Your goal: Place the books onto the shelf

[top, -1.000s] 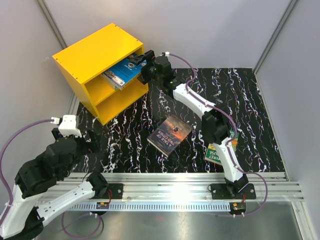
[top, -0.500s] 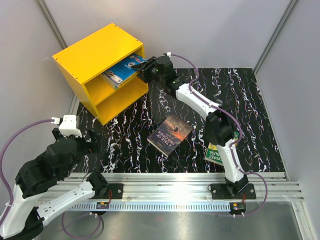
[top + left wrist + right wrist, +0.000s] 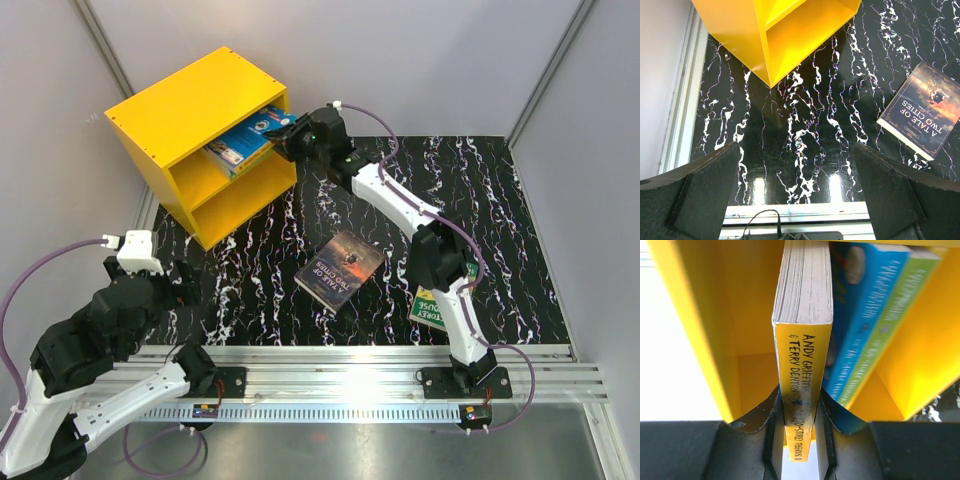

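The yellow shelf (image 3: 180, 110) stands at the back left, its open front toward the table. My right gripper (image 3: 290, 135) reaches into the upper compartment and is shut on the yellow spine of a blue book (image 3: 802, 370), one finger pressed on each side. A second blue book (image 3: 860, 330) leans beside it in the same compartment. Both show as blue covers (image 3: 245, 143) from above. A dark book (image 3: 340, 270) lies flat mid-table. A green book (image 3: 432, 305) lies partly hidden under the right arm. My left gripper (image 3: 797, 190) hangs open over the near left of the table, holding nothing.
The shelf's lower compartment (image 3: 805, 30) shows only yellow boards. The dark book (image 3: 922, 110) lies to the right of my left gripper. An aluminium rail (image 3: 350, 375) runs along the near edge, grey walls close in on both sides.
My right gripper's jaws have closed in from wide open onto the book's spine. The arm has barely moved. The left arm is still.
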{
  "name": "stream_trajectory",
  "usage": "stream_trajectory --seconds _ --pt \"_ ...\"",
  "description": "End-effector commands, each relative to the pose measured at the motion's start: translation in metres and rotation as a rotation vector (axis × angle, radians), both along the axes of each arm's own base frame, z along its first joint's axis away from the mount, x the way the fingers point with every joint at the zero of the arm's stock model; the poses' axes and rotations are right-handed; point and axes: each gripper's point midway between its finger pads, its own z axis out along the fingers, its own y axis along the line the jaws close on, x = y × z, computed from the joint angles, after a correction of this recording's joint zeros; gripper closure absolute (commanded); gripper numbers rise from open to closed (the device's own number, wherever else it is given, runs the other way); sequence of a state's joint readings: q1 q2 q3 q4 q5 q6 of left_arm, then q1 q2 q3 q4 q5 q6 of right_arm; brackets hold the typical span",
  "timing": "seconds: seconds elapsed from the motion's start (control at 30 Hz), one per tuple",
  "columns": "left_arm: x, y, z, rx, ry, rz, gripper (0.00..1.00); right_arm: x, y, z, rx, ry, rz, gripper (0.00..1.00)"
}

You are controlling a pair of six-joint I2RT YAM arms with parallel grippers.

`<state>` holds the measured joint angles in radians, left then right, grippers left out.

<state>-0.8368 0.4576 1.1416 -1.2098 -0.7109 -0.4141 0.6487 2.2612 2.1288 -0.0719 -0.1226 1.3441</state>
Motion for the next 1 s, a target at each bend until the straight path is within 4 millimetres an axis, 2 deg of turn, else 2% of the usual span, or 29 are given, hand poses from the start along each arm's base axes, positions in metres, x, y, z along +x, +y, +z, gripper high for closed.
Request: stream_trajectory --seconds 0.0,0.07,0.1,0.13,0.3,0.43,0.5,0.53,0.6,0.63,0.7,0.73,0.8,0.87,0.97 --pt "0.003 -0.002 0.007 -0.020 -0.035 -0.005 0.01 -0.001 0.001 0.079 0.107 -0.135 -0.003 0.93" --pt "0.003 -0.001 0.007 -0.017 -0.034 -0.003 0.01 0.004 0.004 0.073 0.099 -0.129 -0.009 0.92" --pt "0.002 -0.001 0.007 -0.021 -0.037 -0.004 0.01 0.005 0.004 0.083 0.109 -0.144 -0.011 0.92" --pt "0.002 -0.001 0.008 -0.021 -0.039 -0.003 0.01 0.007 0.006 0.074 0.098 -0.130 -0.012 0.92" --pt "0.002 0.000 0.008 -0.025 -0.042 -0.005 0.01 0.013 0.004 0.070 0.091 -0.122 -0.041 0.96" --pt "0.002 -0.001 0.008 -0.024 -0.040 -0.008 0.01 0.019 0.006 0.055 0.074 -0.100 -0.058 0.99" --pt "0.002 -0.001 0.008 -0.026 -0.043 -0.008 0.01 0.021 0.008 0.056 0.067 -0.099 -0.067 1.00" --pt "0.002 -0.001 0.007 -0.025 -0.040 -0.007 0.01 0.022 0.012 0.049 0.059 -0.094 -0.064 1.00" --pt "0.001 -0.001 0.008 -0.029 -0.043 -0.009 0.01 0.022 0.013 0.049 0.049 -0.091 -0.069 1.00" --pt "0.001 -0.001 0.008 -0.030 -0.044 -0.009 0.01 0.023 0.015 0.046 0.045 -0.091 -0.068 0.97" --pt "0.000 0.000 0.009 -0.034 -0.048 -0.007 0.01 0.023 0.016 0.041 0.035 -0.084 -0.074 0.80" --pt "0.000 0.000 0.009 -0.037 -0.050 -0.007 0.01 0.022 0.016 0.045 0.034 -0.096 -0.071 0.50" --pt "0.000 0.001 0.009 -0.038 -0.051 -0.007 0.01 0.020 0.016 0.042 0.016 -0.095 -0.070 0.23" --pt "0.000 0.001 0.009 -0.037 -0.050 -0.007 0.01 0.018 0.015 0.043 0.000 -0.102 -0.066 0.06" --pt "0.001 0.000 0.008 -0.033 -0.047 -0.007 0.01 0.013 0.009 0.043 -0.048 -0.103 -0.066 0.00"
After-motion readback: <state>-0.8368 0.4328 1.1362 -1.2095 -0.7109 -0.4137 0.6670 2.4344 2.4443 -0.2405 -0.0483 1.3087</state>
